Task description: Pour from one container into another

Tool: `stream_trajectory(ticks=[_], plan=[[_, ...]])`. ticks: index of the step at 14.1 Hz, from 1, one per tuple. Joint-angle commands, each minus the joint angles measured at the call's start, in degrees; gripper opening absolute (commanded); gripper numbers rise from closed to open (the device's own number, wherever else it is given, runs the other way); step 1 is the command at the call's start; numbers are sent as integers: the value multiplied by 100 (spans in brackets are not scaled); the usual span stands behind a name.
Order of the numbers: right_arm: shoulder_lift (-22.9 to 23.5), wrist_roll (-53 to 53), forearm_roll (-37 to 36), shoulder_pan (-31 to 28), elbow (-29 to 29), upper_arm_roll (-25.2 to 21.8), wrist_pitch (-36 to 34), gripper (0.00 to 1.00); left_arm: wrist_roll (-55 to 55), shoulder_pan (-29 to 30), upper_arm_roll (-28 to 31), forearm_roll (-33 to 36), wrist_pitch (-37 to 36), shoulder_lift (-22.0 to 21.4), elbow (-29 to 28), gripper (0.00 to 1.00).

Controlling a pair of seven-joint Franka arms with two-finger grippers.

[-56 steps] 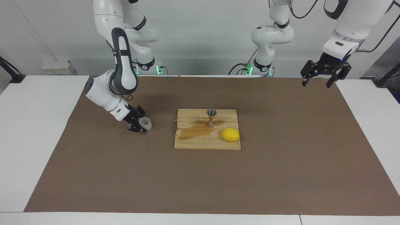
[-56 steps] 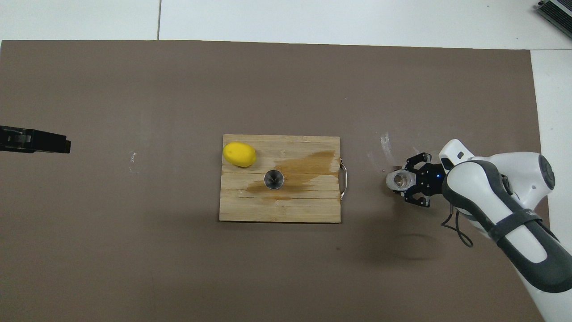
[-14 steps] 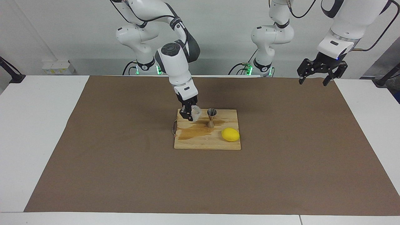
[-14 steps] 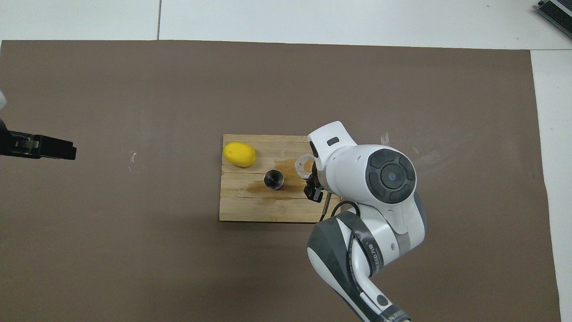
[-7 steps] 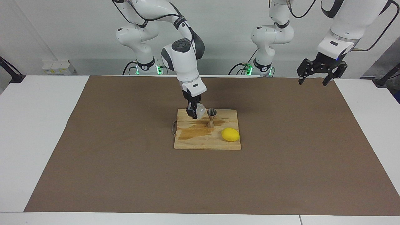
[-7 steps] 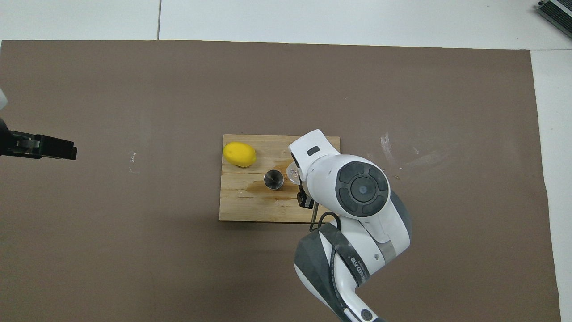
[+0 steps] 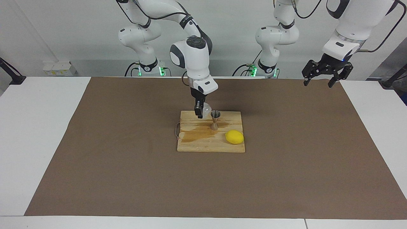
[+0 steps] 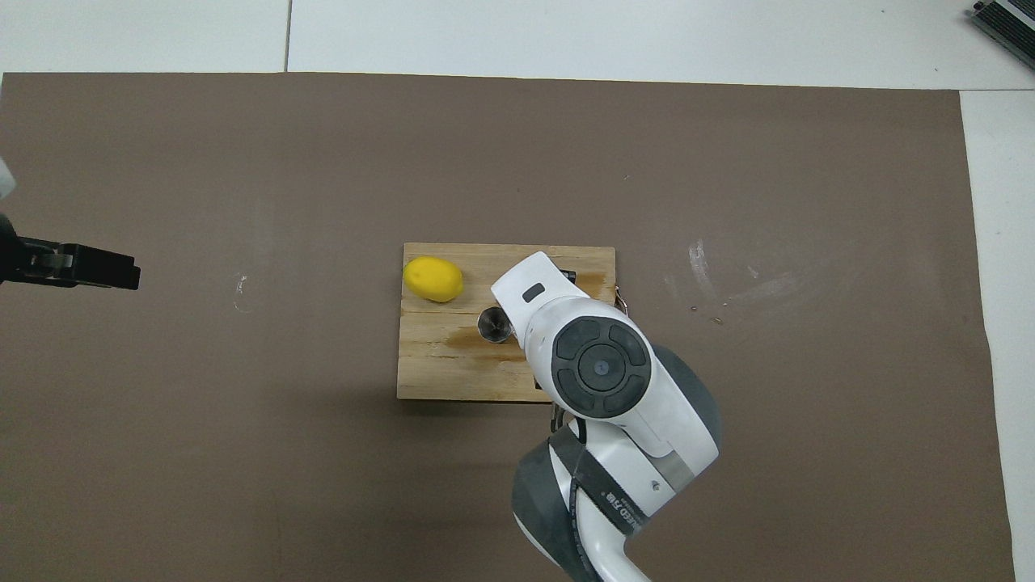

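Clear bumpy glass cup (image 7: 206, 111) clenched in my right gripper (image 7: 201, 112), tipped beside the hourglass metal jigger (image 7: 215, 119) to pour; my left gripper (image 7: 319, 77) waits open.

four seconds back the right gripper (image 7: 201, 112) sits low on the brown paper mat (image 7: 127, 165) toward the right arm's end of the table, clamped on the small, squat clear glass cup with the bumpy wall (image 7: 206, 110). now it hangs over the pale wooden cutting board (image 7: 203, 144), at the board's edge nearest the robots, with the cup lifted clear, tipped and just beside the rim of the silver-grey hourglass-shaped metal jigger (image 7: 215, 120). over the last second it edges closer to the jigger and rises slightly. the left gripper (image 7: 322, 78) sits about as high as at first.
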Motion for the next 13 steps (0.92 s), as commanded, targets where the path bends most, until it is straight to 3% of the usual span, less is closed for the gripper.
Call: stream_trajectory(ticks=[1,8,13], plan=[[113,286,-315,62,175,-3,-145,24,-110,-94,37,78,-116,51,71,100],[158,383,-807,89,333,-3,-163,22,-119,-103,37,69,-116,60,63,100],[447,383,-965,159,860,-3,-514,22,-119,-103,37,69,-116,60,63,100]])
